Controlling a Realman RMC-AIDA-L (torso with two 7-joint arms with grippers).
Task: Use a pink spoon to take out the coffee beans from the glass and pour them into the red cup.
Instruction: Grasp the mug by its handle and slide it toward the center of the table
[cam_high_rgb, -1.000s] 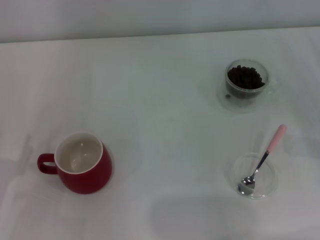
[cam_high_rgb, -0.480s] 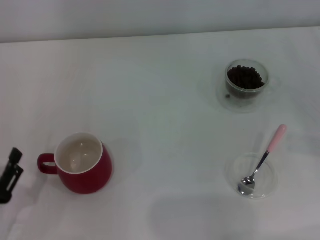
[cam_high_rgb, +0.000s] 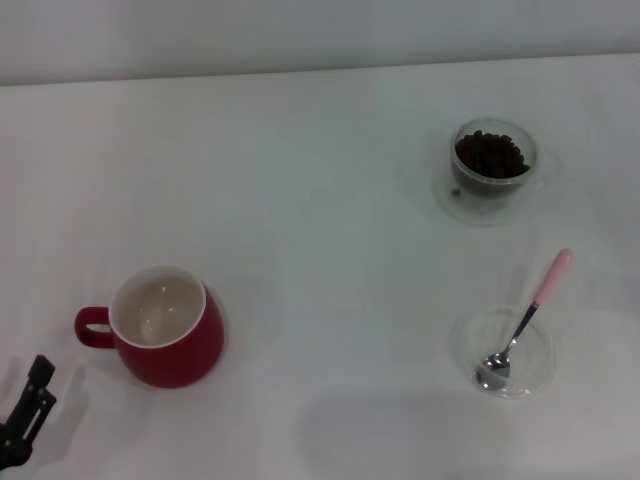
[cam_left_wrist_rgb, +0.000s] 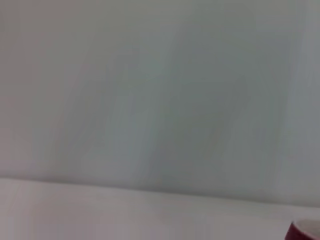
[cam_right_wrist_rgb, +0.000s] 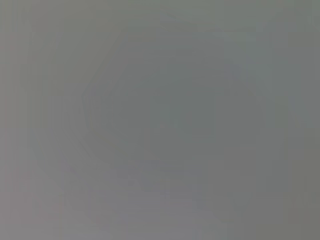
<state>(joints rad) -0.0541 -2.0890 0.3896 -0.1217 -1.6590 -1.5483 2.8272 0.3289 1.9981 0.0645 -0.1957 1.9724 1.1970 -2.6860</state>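
The head view is bright and even, with soft light from above. The white table (cam_high_rgb: 320, 250) looks a bit washed out. The red cup (cam_high_rgb: 165, 338) has a pale shadow beside it, on the side away from the left gripper (cam_high_rgb: 25, 420). A wide faint shadow lies at the near edge. The left wrist view is smeared with blur. The right wrist view is flat grey, showing nothing clear.
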